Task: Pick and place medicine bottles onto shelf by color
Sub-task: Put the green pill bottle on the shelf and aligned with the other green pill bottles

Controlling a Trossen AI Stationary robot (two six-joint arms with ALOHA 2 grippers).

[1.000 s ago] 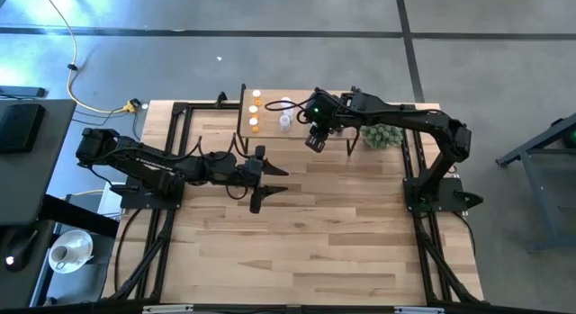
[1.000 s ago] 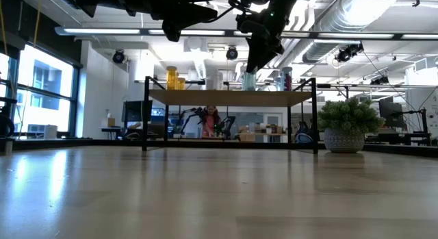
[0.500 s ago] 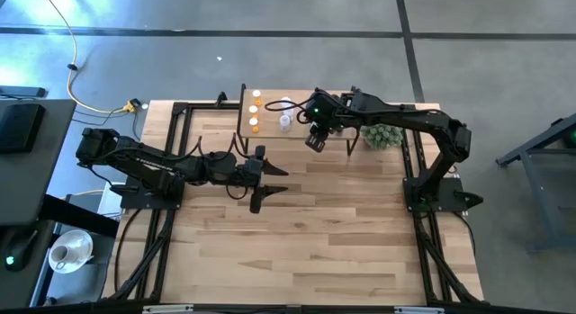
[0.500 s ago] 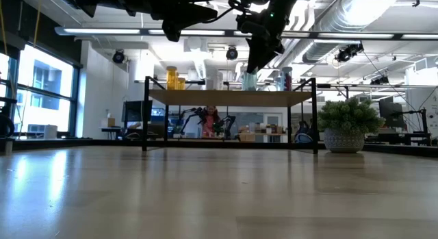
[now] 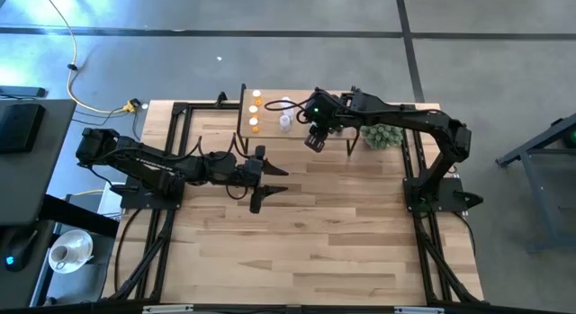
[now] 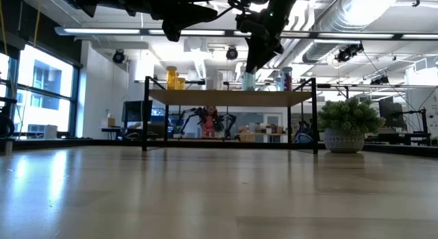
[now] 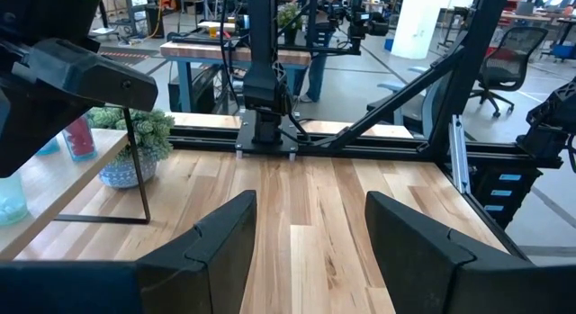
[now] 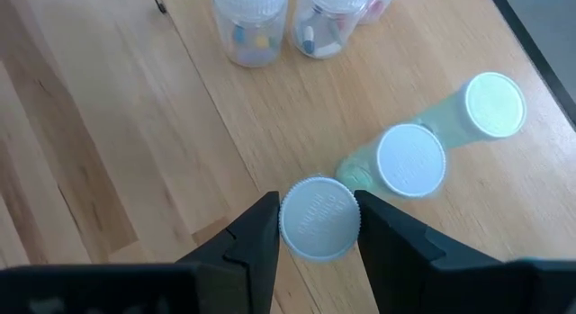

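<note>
The shelf stands at the table's far side on thin black legs. Three orange bottles stand at its left end. My right gripper is above the shelf's near edge, shut on a white-capped green bottle. Two more green bottles stand beside it, and two pale bottles farther along. My left gripper hangs open and empty above the table's middle, its fingers apart in the left wrist view. My right gripper pinches the green bottle's white cap between its two fingers, one on each side. The fingers come from above, slanting down. In the low view the bottle is upright with its base on the shelf board.
A spiky green plant ball in a pot stands on the table right of the shelf; it also shows in the low view. Black frame rails run along the table's left and right sides. The near half of the tabletop is bare wood.
</note>
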